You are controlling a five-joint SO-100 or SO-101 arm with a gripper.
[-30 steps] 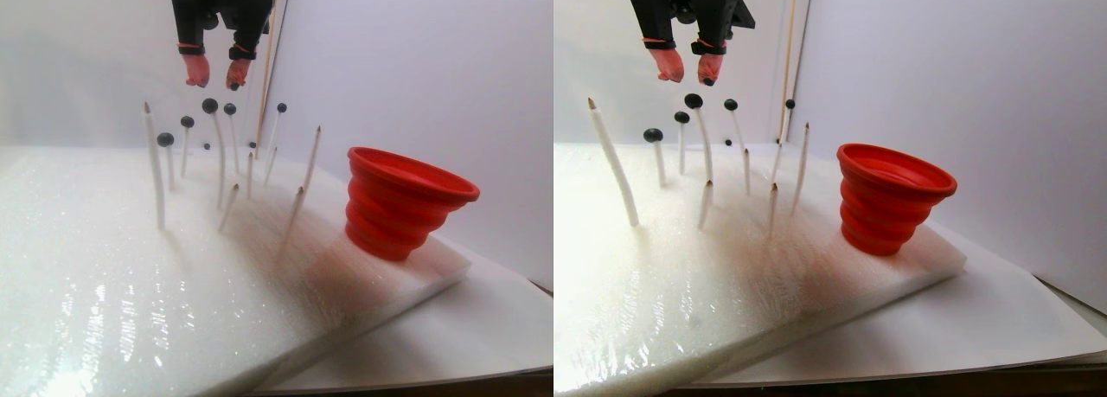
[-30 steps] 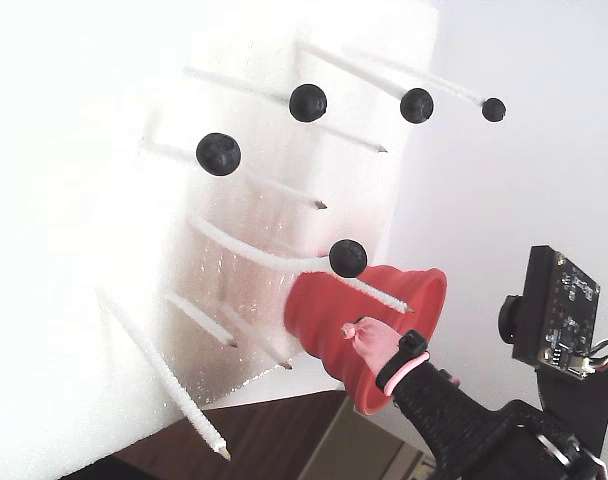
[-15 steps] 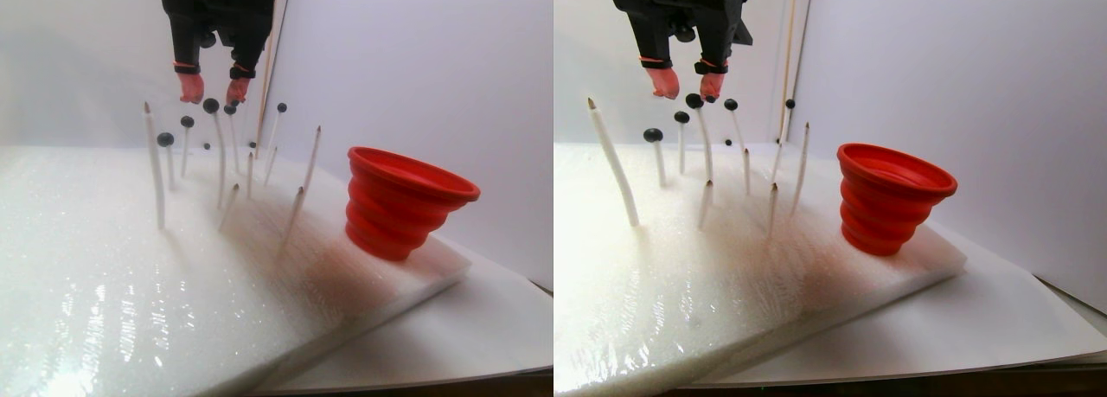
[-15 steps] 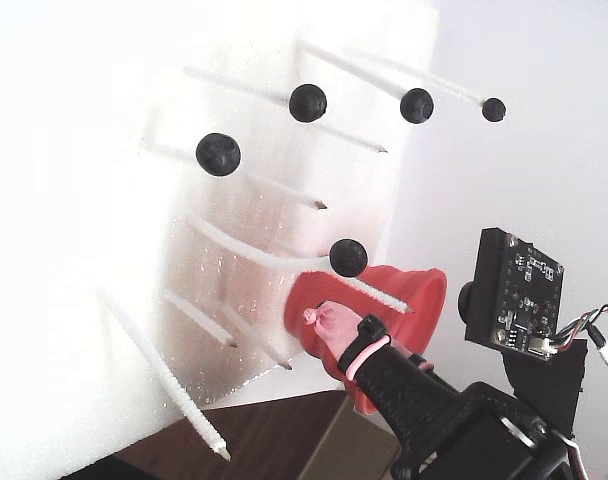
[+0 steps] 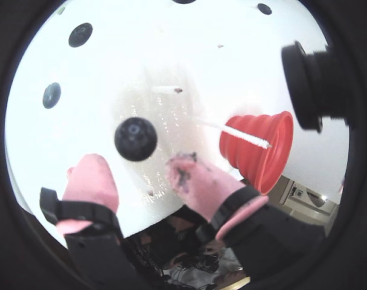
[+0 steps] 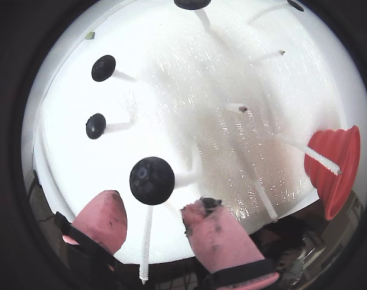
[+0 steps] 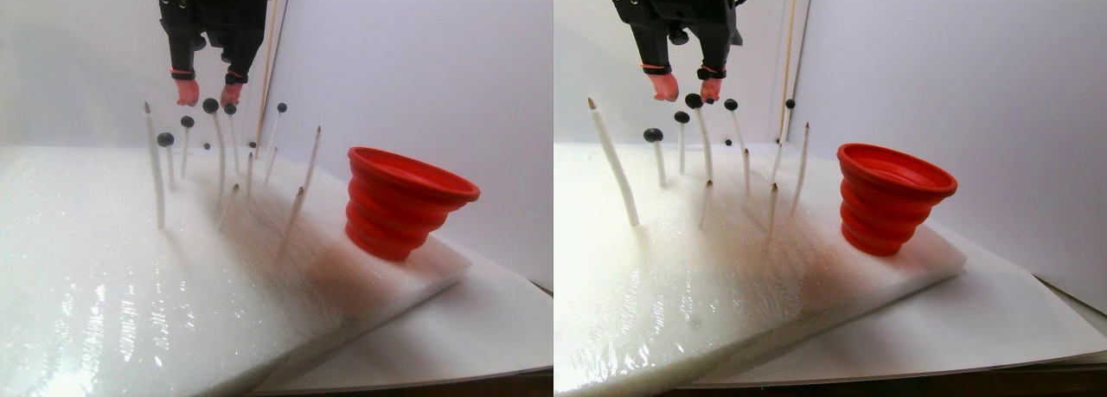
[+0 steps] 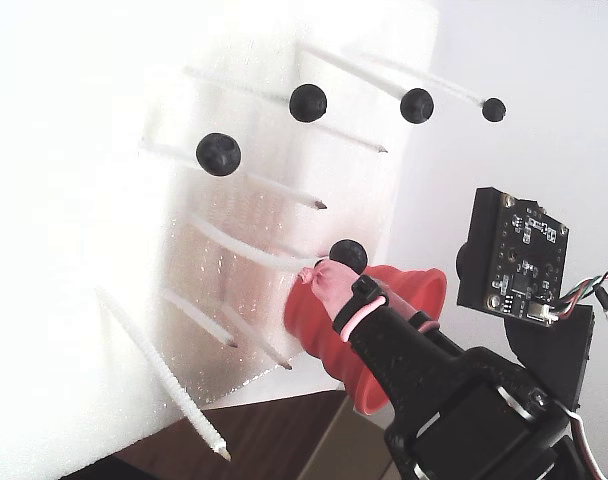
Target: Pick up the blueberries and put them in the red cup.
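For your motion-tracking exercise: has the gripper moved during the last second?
Yes. In the stereo pair view the gripper has come down toward the blueberry on its stick, which stayed put.

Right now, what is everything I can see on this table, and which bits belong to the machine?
blueberries: at least five, blue-black, each stuck on top of a white stick.
white sticks: several, white, standing in the foam; some tips are bare.
foam slab: one, white, under the sticks and cup.
red cup: one, red and ribbed, on the foam's right end in the stereo pair view.
paper sheet: one, white, beneath the foam.
circuit board: one, black, mounted on the arm.
jaws: one black pair, open, with pink fingertips on either side of the nearest berry, not visibly closed on it.
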